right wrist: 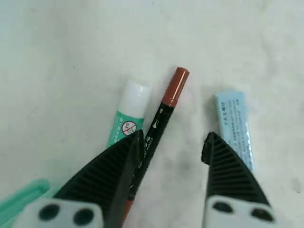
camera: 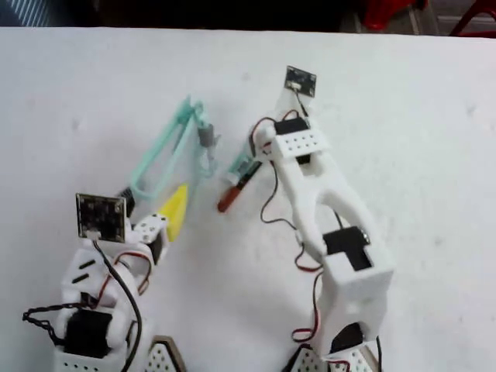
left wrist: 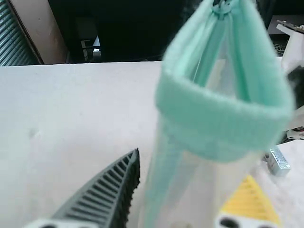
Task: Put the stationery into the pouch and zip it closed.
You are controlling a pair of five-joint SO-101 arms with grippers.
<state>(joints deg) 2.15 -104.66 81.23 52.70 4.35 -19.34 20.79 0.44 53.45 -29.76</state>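
The pouch (camera: pixel 167 147), clear with mint green trim, lies at the table's middle left with its zipper open and a metal zipper pull (camera: pixel 206 136) at its side. My left gripper (left wrist: pixel 183 190) is shut on the near end of the pouch (left wrist: pixel 223 118), which sits between its black finger (left wrist: pixel 109 194) and yellow finger (left wrist: pixel 247 204). My right gripper (right wrist: pixel 173 137) hangs open just over a brown-capped marker (right wrist: pixel 164 109). A green glue stick (right wrist: pixel 129 111) and a blue eraser (right wrist: pixel 233 123) flank the marker. The marker (camera: pixel 231 194) lies right of the pouch.
The white table (camera: pixel 418 108) has free room to the right and along the far side. The table's far edge (camera: pixel 232 29) borders a dark area behind. Red and black cables (camera: pixel 271 209) hang off the right arm.
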